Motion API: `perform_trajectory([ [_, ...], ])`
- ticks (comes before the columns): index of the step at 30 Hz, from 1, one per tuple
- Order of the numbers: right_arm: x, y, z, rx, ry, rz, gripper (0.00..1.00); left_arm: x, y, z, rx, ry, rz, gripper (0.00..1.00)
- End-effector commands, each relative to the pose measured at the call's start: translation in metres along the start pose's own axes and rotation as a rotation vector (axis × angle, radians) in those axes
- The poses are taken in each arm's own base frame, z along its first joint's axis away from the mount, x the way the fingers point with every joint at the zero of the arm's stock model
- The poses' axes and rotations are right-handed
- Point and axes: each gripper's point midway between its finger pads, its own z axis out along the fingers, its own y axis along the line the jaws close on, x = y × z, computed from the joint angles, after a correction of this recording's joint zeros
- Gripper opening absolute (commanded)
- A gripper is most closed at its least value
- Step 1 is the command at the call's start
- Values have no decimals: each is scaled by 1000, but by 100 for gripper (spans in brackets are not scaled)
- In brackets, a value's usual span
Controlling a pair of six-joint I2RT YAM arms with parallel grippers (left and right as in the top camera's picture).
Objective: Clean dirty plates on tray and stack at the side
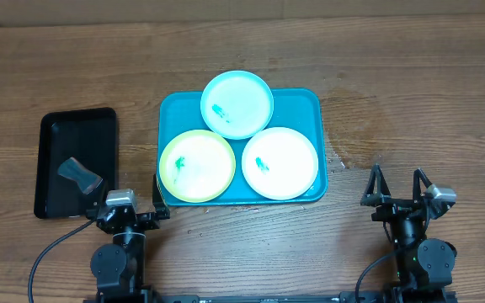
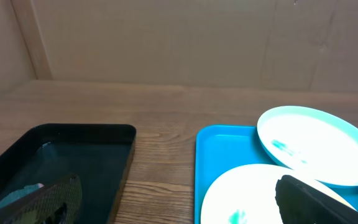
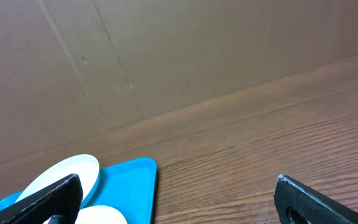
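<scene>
The turquoise tray [image 1: 310, 105] lies mid-table with three plates on it, each with small green smears. The light blue plate [image 1: 237, 103] is at the back, overlapping the rim. The yellow-green plate [image 1: 197, 166] is front left and the white plate [image 1: 279, 162] front right. My left gripper [image 1: 130, 202] is open and empty, near the tray's front left corner. My right gripper [image 1: 398, 187] is open and empty, to the right of the tray. The left wrist view shows the tray [image 2: 216, 155], the light blue plate [image 2: 316, 143] and the yellow-green plate [image 2: 247, 193].
A smaller black tray [image 1: 57, 135] lies left of the turquoise tray and holds a grey-blue wiping block [image 1: 80, 175]. It also shows in the left wrist view [image 2: 104, 134]. Bare wooden table lies to the right of the turquoise tray [image 3: 129, 180]. A cardboard wall stands at the back.
</scene>
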Motion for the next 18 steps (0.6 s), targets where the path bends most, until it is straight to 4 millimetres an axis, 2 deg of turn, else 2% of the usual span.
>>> perform_trajectory([
  [1, 1, -3, 0, 11, -8, -2, 100, 0, 1, 0, -6, -5, 16, 100],
  [15, 1, -3, 0, 11, -8, -2, 100, 0, 1, 0, -6, -5, 16, 100],
  [18, 1, -3, 0, 11, -8, -2, 100, -11, -16, -1, 94, -45, -83, 100],
])
